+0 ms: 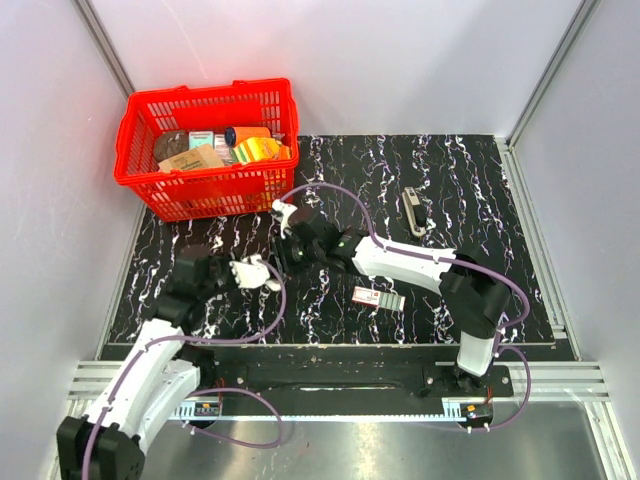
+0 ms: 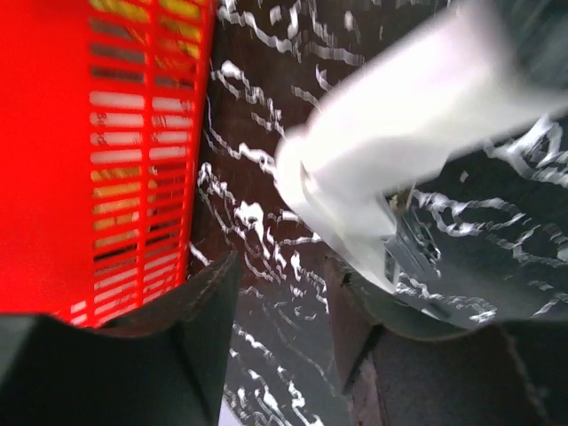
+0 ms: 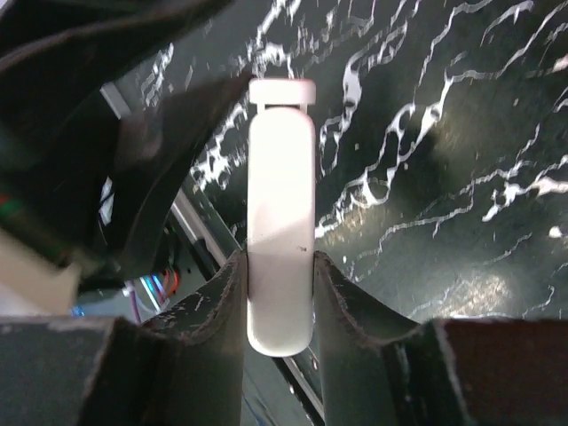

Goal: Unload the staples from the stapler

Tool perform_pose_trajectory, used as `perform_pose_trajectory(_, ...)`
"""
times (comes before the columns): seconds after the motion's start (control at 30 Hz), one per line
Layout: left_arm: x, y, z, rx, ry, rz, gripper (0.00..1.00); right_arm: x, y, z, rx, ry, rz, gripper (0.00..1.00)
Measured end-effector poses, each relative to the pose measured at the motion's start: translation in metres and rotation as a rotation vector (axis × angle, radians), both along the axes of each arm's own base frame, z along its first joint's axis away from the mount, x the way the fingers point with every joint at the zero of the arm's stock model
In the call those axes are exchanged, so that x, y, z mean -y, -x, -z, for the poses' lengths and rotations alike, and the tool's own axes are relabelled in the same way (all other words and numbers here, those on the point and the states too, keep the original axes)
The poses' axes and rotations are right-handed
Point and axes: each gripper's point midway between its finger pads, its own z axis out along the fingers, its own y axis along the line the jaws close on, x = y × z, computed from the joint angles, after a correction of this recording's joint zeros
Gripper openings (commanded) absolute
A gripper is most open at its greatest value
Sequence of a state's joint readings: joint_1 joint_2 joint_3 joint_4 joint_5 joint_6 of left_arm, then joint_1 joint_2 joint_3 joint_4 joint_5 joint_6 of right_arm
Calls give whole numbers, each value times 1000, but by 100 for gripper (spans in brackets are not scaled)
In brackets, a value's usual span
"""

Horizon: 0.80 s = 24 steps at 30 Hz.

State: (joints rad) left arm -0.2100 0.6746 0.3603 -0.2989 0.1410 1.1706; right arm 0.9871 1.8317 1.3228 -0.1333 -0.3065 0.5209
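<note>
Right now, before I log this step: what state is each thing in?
stapler: opened out, clamped in the right pincer.
right pincer: shut on the stapler.
left pincer: open, empty.
red-and-white box: flat on the table.
red basket: upright, holding packages.

Black marbled table (image 1: 480,180) bearing red basket (image 1: 215,195), labelled box (image 1: 378,297)

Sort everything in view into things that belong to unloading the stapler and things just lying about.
Belongs to the job:
- stapler, opened out, held by the right gripper
- right gripper, shut on the stapler
- left gripper, open and empty

Lying about:
- red basket of packets
- red-and-white labelled box
</note>
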Motion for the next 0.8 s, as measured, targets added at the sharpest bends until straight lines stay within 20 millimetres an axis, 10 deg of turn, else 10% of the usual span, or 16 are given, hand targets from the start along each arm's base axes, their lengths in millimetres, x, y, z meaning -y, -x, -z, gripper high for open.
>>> perform_pose_trajectory(0.2, 53, 28, -46, -198, 310, 21, 73, -19, -22, -37, 39, -108, 87, 0)
perform_pose_trajectory(0.37, 59, 41, -84, -325, 477, -127, 99, -18, -28, -40, 45, -108, 124, 0)
perform_pose_trajectory(0.57, 52, 32, -183, -200, 723, -237, 99, 1, -34, -22, 35, 33, 190, 0)
perform_pose_trajectory(0.8, 54, 47, -213, -196, 832, -263, 99, 21, -34, -10, 18, 176, 226, 0)
